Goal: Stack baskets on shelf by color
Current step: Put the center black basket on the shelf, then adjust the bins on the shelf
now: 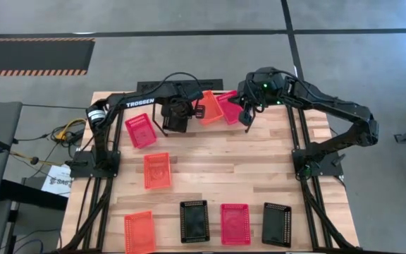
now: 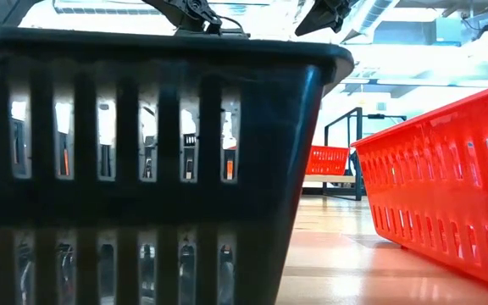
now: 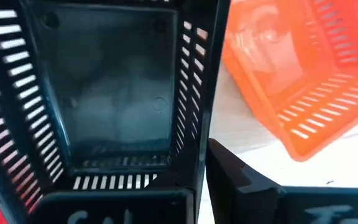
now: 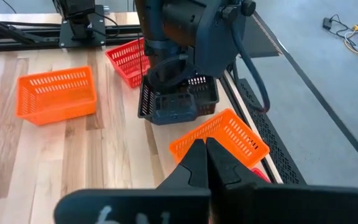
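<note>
Black basket [image 1: 174, 113] sits clamped in left end effector [image 1: 178, 118], near shelf [image 1: 182, 86]; right end effector [image 4: 205, 163], fingers together w/ nothing held, hovers over red-pink basket [image 4: 221, 140].

Three orange baskets [image 1: 156, 170], three red-pink [image 1: 235, 223], seemingly three black [image 1: 194, 221].

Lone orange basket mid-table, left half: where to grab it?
Orange basket sits upright, open side up, nothing touching it. Probably come straight down and pinch one wall's rim, one finger inside. Left gripper is holding a black basket.
</note>
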`<act>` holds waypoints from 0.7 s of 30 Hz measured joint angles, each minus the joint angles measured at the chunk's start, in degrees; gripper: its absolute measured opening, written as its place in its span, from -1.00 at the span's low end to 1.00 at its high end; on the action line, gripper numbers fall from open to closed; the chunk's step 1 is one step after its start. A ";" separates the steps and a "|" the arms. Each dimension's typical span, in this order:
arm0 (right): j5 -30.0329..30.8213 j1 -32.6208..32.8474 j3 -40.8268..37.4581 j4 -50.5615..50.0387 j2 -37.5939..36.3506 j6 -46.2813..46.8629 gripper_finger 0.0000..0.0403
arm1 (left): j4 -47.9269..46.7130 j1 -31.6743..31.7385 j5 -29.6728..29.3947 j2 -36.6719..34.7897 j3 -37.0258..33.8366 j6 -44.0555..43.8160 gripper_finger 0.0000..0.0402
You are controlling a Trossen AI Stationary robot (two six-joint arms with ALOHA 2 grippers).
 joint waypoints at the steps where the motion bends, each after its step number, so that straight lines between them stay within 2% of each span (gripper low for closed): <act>1: 0.00 0.00 0.00 0.00 0.00 0.00 -1.00 | 0.26 0.00 -0.33 0.02 0.01 0.01 -0.97; 6: 0.00 0.00 0.00 0.00 0.00 -0.02 -1.00 | 2.41 -0.09 -2.35 0.04 0.01 1.77 -0.83; 14: 0.00 -0.02 0.00 -0.08 0.00 -0.04 -1.00 | 2.40 -0.15 -0.75 0.07 3.68 5.85 -0.52; 21: 0.00 -0.53 0.00 -5.73 0.00 -0.08 -1.00 | 0.00 -1.97 0.79 0.07 11.77 10.69 -0.49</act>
